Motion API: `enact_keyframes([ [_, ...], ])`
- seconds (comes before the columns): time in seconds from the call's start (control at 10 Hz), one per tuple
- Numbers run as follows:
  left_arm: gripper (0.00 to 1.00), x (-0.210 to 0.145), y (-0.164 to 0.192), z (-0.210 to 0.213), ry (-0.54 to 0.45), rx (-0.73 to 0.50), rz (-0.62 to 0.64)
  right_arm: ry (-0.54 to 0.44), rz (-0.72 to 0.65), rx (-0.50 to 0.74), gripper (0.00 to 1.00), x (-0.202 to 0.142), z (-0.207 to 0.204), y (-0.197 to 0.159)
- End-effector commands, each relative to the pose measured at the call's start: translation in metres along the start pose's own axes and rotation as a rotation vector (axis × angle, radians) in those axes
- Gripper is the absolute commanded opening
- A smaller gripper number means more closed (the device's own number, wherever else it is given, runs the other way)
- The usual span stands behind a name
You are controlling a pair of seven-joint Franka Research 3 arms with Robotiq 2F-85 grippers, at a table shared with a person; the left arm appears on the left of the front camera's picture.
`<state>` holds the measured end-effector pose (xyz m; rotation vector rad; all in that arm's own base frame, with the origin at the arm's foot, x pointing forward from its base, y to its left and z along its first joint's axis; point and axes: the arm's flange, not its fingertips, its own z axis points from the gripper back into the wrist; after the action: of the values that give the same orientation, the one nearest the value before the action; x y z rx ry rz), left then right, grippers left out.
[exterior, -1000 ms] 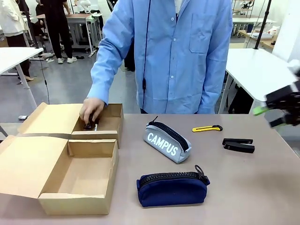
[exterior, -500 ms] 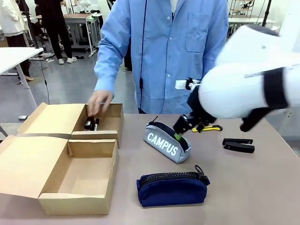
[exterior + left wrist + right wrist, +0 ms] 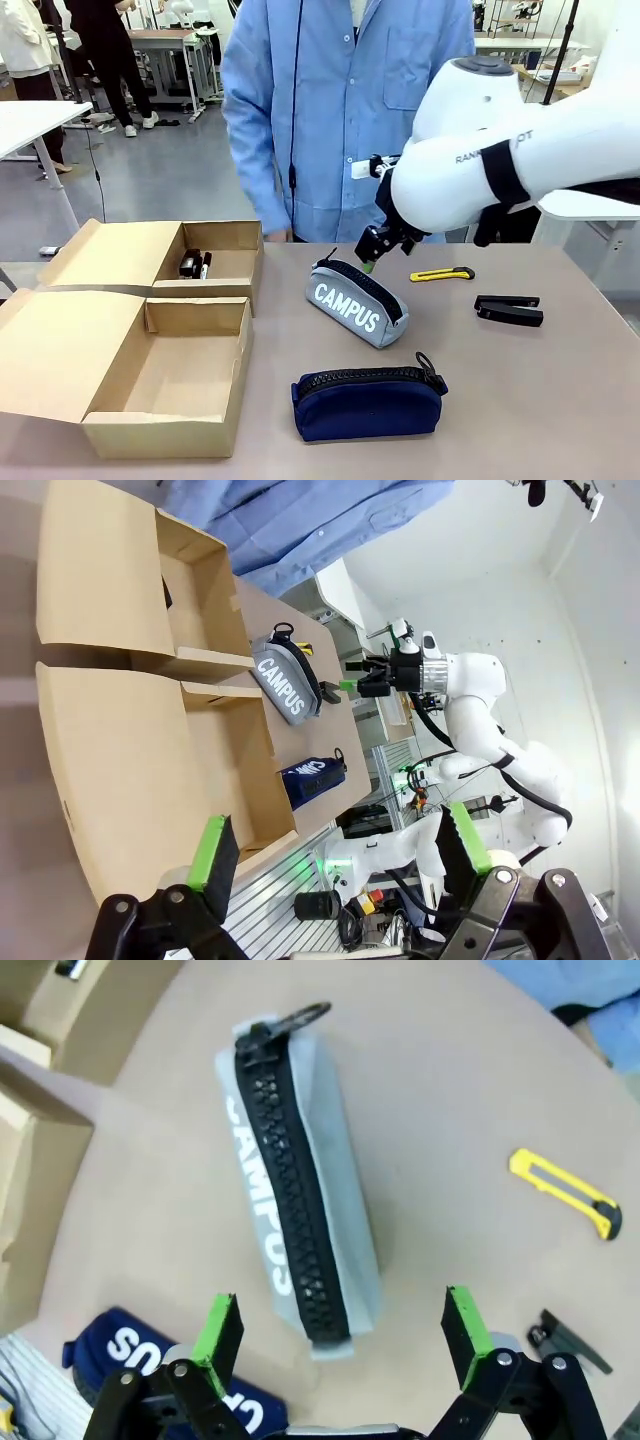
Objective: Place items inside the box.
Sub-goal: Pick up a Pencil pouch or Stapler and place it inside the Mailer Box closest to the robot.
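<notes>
Front: right gripper (image 3: 368, 262) hovers well above grey CAMPUS pouch (image 3: 355, 303) at table centre. Navy pouch (image 3: 365, 402) lies nearer camera. Yellow utility knife (image 3: 441, 273) and black stapler (image 3: 509, 309) to right. Small dark items, unclear, in far compartment of cardboard box (image 3: 160, 432).
Left wrist: left gripper (image 3: 338, 845) spread wide, empty, well apart from box.
Right wrist: right gripper released, jaws wide, nothing held. CAMPUS pouch lies below, untouched.

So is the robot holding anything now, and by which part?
Nothing is held. Both pairs of jaws are open and empty; the right pair hangs above the grey pouch.
</notes>
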<state>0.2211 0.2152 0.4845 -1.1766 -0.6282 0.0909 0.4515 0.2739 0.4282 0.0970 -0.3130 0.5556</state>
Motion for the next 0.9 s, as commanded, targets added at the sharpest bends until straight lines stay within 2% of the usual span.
enact_keyframes([
  [0.0, 1.0, 0.001, -0.002, 0.0, -0.015, -0.024, -0.021, 0.044, 0.038, 0.018, 1.0, 0.022, -0.01, 0.007],
  [0.4, 1.0, 0.001, -0.002, 0.0, -0.015, -0.024, -0.021, 0.173, 0.061, 0.034, 1.0, 0.038, -0.061, 0.021],
  [0.8, 1.0, 0.001, -0.002, 0.0, -0.015, -0.024, -0.021, 0.204, 0.038, 0.006, 1.0, 0.038, -0.079, 0.021],
])
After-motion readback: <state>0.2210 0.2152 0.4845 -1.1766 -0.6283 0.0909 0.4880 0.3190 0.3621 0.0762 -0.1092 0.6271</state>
